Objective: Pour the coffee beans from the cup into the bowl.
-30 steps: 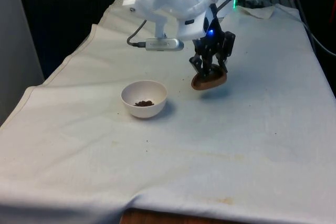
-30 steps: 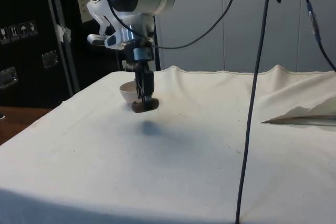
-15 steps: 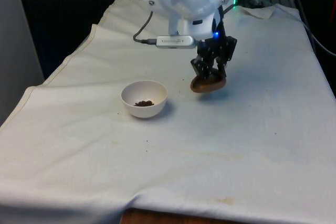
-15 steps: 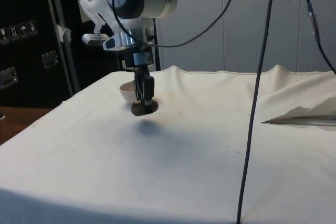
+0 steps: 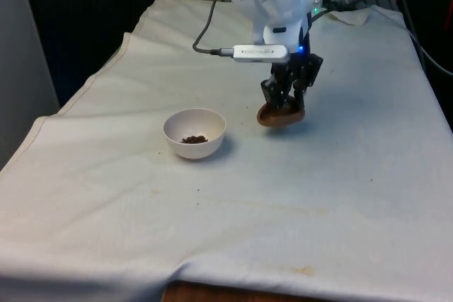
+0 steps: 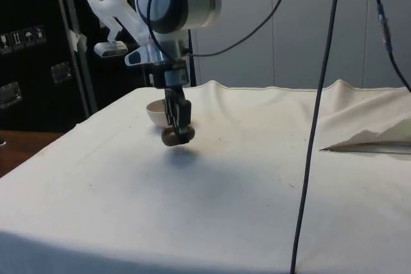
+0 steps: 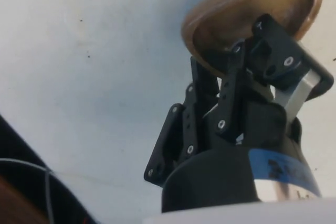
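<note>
gripper (image 5: 283,102) is clamped on the rim of the brown cup (image 5: 281,114), and i'm holding it just above the cloth. over the last second the cup came down a touch; in the front view it still sits about as far from the bowl as it did. in the side view the gripper (image 6: 176,128) has the cup (image 6: 176,136) low, its shadow right under it, so it's close to the cloth but i read it as not touching yet.

going across the front view from its left: white bowl (image 5: 195,132) sits on the cloth with a small heap of coffee beans (image 5: 193,138) in its bottom, unchanged across the frames. then a gap of bare cloth, then the cup on the front view's right, near the bowl but clearly apart from it.

wrist view has the cup (image 7: 247,9) tilted, and the part of its inside i can see looks empty: bare wood, no beans.

my read: the pour is done, beans are in the bowl, and what's changing now is just the set-down. remaining work is to level the cup, lower it the last bit onto the white cloth (image 5: 340,196) and let go. risk is releasing while it's tilted, so it could rock or roll.
</note>
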You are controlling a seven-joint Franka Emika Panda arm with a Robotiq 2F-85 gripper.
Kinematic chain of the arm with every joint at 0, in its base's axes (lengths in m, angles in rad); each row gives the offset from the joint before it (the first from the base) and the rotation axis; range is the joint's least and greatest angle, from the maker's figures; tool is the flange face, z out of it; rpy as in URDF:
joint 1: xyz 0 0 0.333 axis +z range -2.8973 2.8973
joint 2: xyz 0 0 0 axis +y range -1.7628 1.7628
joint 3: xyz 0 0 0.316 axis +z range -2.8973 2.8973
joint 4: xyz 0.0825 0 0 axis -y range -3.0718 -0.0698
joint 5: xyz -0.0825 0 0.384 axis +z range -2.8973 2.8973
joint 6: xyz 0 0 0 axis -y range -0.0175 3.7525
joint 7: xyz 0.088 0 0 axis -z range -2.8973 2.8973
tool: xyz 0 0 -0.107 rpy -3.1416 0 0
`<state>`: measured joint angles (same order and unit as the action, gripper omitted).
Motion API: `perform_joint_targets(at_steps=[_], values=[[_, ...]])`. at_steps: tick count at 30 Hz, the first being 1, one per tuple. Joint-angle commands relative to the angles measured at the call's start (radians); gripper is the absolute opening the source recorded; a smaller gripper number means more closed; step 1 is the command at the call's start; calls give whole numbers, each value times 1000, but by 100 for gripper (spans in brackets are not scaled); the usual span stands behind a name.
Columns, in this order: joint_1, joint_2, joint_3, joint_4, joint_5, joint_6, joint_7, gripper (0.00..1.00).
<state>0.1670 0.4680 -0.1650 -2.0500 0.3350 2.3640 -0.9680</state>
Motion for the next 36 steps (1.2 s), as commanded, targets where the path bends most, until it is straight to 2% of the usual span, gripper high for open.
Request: perform_joint_targets(at_steps=[1,2,3,8,9,10,11,14,18,19,21,26,28,29,36], values=[[10,-8,-4,-17,-22,27,20,1],[10,-9,-2,-20,-30,33,26,4],[8,-11,3,-24,-43,40,36,14],[6,-15,9,-33,-62,52,51,40],[-1,-10,14,-24,-56,36,43,45],[6,-15,10,-33,-65,52,52,45],[5,-16,10,-33,-69,53,55,56],[5,-16,11,-34,-71,54,57,74],[5,-17,12,-35,-72,54,57,94],[-1,-11,16,-24,-66,37,51,99],[1,-26,13,-36,-69,46,53,100],[1,-62,11,-45,-76,21,58,100],[-5,-61,17,-39,-69,14,50,100],[0,-78,11,-49,-80,11,59,100],[-4,-139,12,-61,-96,-26,67,100]])
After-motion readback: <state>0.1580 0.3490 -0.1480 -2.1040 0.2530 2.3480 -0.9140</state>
